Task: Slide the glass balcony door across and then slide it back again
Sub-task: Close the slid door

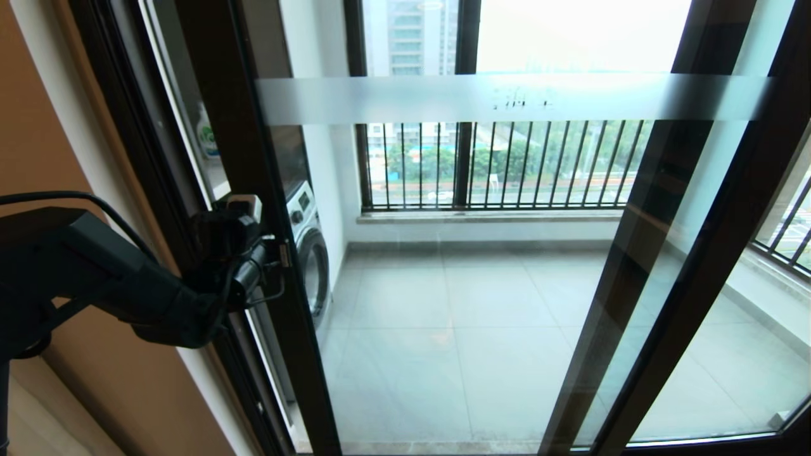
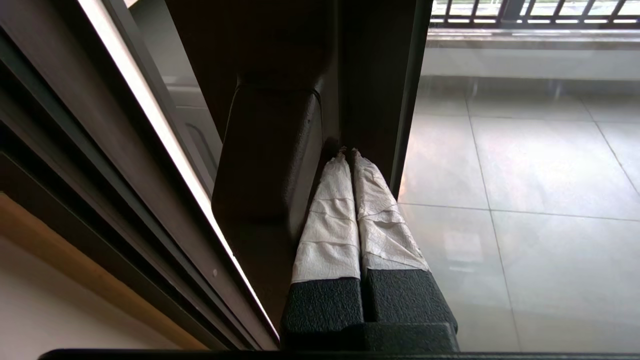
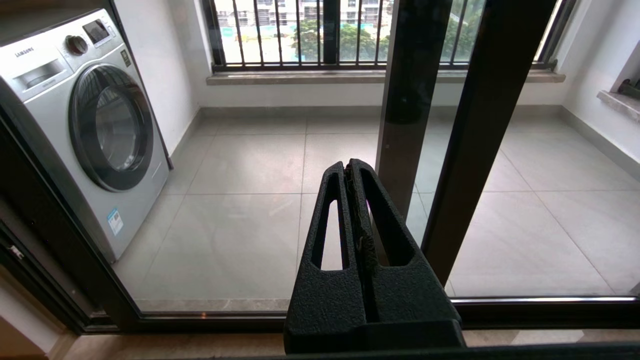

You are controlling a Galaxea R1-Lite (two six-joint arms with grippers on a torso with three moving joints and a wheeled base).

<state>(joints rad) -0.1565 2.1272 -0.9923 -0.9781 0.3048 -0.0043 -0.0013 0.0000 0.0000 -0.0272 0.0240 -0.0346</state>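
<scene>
The glass balcony door (image 1: 481, 297) fills the head view, a clear panel with a frosted band (image 1: 507, 98) in a dark frame. Its left upright (image 1: 263, 164) stands close to the door jamb. My left gripper (image 1: 279, 254) reaches that upright at handle height. In the left wrist view its white-taped fingers (image 2: 330, 220) are shut together with nothing between them. The left gripper's tips (image 2: 348, 151) touch the frame right beside the dark handle block (image 2: 270, 155). My right gripper (image 3: 350, 166) is shut and empty, held low in front of the glass, out of the head view.
A silver washing machine (image 3: 95, 120) stands on the balcony behind the glass at the left. A second dark-framed panel (image 1: 690, 253) overlaps the door on the right. The barred window (image 1: 507, 164) is at the back. A beige wall (image 1: 38, 126) lies left of the jamb.
</scene>
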